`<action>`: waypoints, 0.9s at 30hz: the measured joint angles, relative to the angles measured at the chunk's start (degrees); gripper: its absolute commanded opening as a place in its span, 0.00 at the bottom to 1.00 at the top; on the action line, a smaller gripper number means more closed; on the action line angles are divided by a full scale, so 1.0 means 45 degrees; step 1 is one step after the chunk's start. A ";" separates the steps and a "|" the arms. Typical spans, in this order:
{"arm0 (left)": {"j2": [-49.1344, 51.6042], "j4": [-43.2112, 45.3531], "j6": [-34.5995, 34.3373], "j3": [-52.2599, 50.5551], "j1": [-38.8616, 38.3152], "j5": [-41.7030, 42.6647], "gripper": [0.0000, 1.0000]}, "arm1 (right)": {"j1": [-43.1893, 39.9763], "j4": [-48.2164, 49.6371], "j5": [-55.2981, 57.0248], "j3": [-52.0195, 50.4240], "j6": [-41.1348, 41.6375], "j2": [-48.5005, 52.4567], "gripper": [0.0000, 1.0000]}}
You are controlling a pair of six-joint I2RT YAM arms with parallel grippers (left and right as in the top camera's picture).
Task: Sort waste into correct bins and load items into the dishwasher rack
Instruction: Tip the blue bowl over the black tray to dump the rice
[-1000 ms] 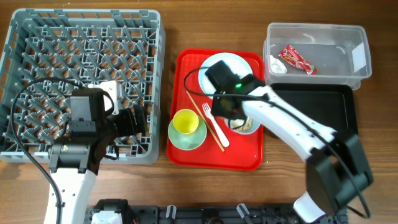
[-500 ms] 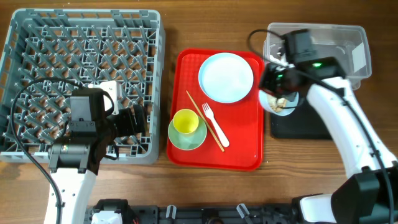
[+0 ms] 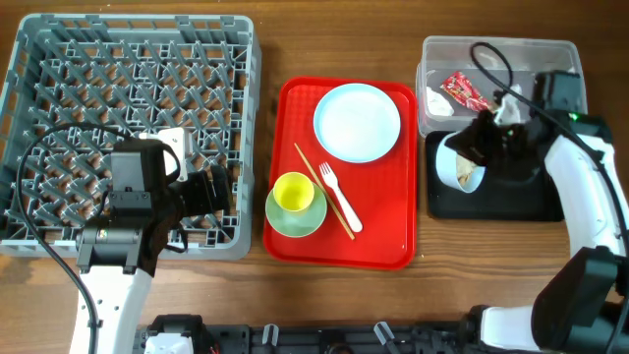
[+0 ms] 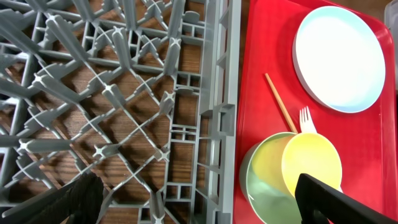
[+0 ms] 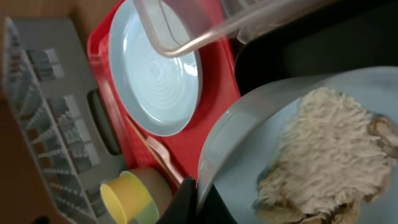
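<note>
My right gripper [image 3: 477, 147] is shut on the rim of the pale blue bowl [image 3: 456, 163] and holds it tilted on its side over the black tray [image 3: 531, 197]. Beige rice-like food crumbs [image 5: 317, 155] cling inside the bowl [image 5: 249, 143], with the jaws [image 5: 198, 193] pinching its edge. The red wrapper [image 3: 467, 91] and white tissue [image 3: 435, 99] lie in the clear tub [image 3: 560, 69]. The plate [image 3: 357, 121], yellow cup [image 3: 294, 192] on the green saucer [image 3: 295, 218], fork [image 3: 339, 195] and wooden stick [image 3: 313, 169] lie on the red tray [image 3: 388, 246]. My left gripper [image 4: 199, 199] is open over the grey rack [image 3: 59, 59].
The rack's right wall [image 4: 221, 93] runs beside the red tray [image 4: 249, 74]. The clear tub's corner [image 5: 186, 40] hangs close above the plate [image 5: 155, 74] in the right wrist view. Bare wood shows between the rack, red tray and bins.
My right arm carried the bowl from the red tray rightward to above the black tray and tipped it onto its side. The left arm has not moved.
</note>
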 measured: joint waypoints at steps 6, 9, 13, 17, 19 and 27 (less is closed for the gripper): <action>0.0000 0.0000 0.0000 0.0000 0.0000 0.0000 1.00 | -0.1569 0.1452 -0.2871 -0.1423 -0.0068 0.0121 0.04; 0.0000 0.0000 0.0000 0.0000 0.0000 -0.0005 1.00 | -0.2234 0.2166 -0.4303 -0.1923 0.0155 0.0384 0.04; 0.0000 0.0000 0.0000 0.0000 0.0000 -0.0005 1.00 | -0.3259 0.3619 -0.6601 -0.2633 0.0933 0.1025 0.04; -0.0005 0.0000 0.0000 0.0000 0.0000 -0.0005 1.00 | -0.3774 0.4789 -0.8262 -0.2866 0.1681 0.1700 0.04; 0.0000 0.0000 0.0000 0.0000 0.0000 -0.0005 1.00 | -0.3949 0.5275 -0.8918 -0.2909 0.2108 0.1987 0.04; 0.0000 0.0000 0.0000 0.0000 0.0000 -0.0005 1.00 | -0.4430 0.7218 -1.1079 -0.2943 0.4556 0.2375 0.04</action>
